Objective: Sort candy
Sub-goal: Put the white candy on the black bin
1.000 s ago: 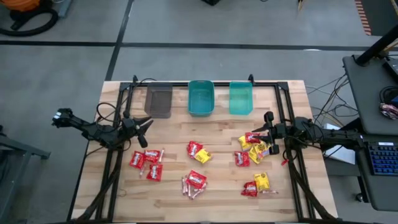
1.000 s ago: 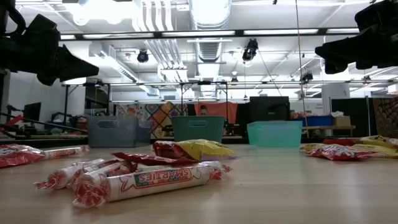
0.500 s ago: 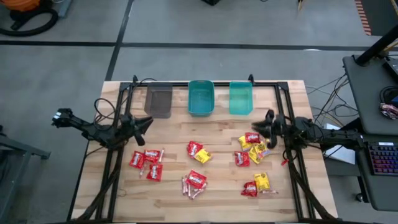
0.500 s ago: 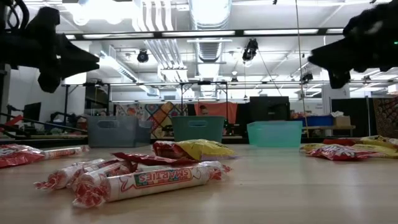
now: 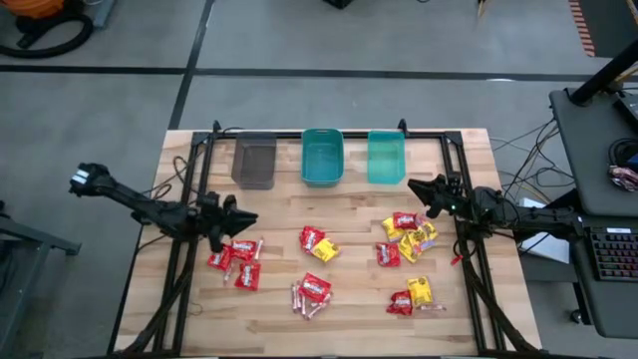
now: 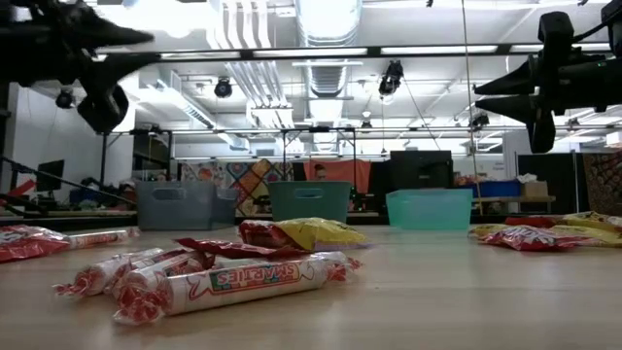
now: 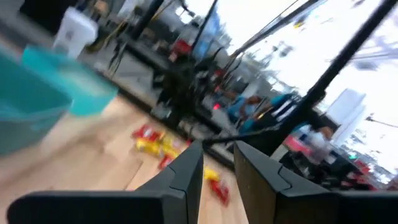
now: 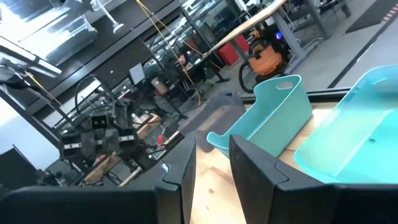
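Note:
Candy lies loose on the wooden table in small heaps. Red packets and pinkish sticks lie at the left. A red and a yellow packet lie in the middle, with red ones and sticks nearer. Red and yellow packets lie at the right, and a few more toward the near edge. My left gripper hovers above the far edge of the left heap, fingers narrowly open, nothing between them. My right gripper hovers just beyond the right heap, also narrowly open and holding nothing.
Three bins stand in a row at the far edge: grey, teal and lighter teal. Black frame rails run along both sides of the table under the arms. Bare wood lies between the heaps and the bins.
My left gripper has gone toward the table's middle and near edge, risen a little, and rolled about its own axis; it now hangs over the left heap. My right gripper has rolled about its axis, and its fingers have moved toward the far edge. No candy has moved.

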